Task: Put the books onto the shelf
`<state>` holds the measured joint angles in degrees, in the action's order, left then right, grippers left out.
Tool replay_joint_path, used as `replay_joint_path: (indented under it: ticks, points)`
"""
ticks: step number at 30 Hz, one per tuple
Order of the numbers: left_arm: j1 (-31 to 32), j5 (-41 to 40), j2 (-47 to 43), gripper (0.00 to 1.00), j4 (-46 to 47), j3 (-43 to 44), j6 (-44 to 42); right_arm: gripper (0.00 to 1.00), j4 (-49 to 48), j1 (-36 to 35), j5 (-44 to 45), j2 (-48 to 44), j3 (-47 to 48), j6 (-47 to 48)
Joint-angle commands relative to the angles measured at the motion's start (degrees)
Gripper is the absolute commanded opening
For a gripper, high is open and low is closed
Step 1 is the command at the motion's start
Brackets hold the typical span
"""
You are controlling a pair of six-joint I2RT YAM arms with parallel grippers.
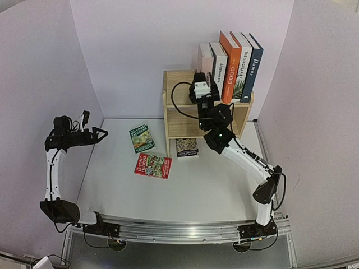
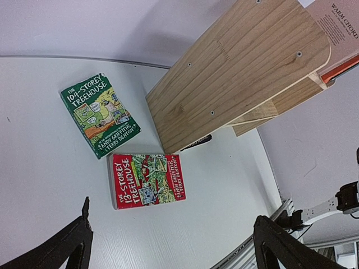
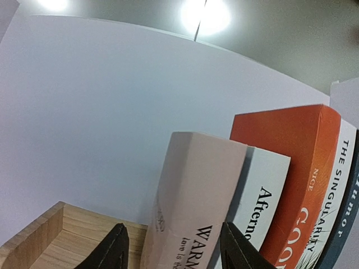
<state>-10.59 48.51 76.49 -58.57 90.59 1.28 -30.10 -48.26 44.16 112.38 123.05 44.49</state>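
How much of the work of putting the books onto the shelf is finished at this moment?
Done: five tall books stand on the top tier of the light wooden shelf. In hand: the right hand, open, straddles the pale pink book at the row's end. Left: the green paperback, the red paperback and the dark paperback lie on the white table; the open left hand holds nothing.

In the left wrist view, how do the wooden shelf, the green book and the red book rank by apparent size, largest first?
1. The shelf, clearly the largest.
2 and 3. The green book and the red book look about alike, so I do not rank them.
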Motion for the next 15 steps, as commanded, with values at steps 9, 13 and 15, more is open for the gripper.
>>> replay_joint_path:
  ticks: [9, 13, 15]
  points:
    - [0.1, 2.1, -0.4, 1.0, -0.6, 1.7, -1.2, 0.5, -11.6, -2.8, 3.6, 0.7, -3.8, 11.9]
    - [0.1, 2.1, -0.5, 1.0, -0.7, 1.8, -1.1, 0.48, -12.4, -1.4, 5.2, 2.1, -2.9, 11.6]
    - [0.1, 2.1, -0.6, 1.0, -0.7, 1.7, -1.1, 0.47, -12.5, -0.7, 5.0, 2.4, -2.9, 10.8]
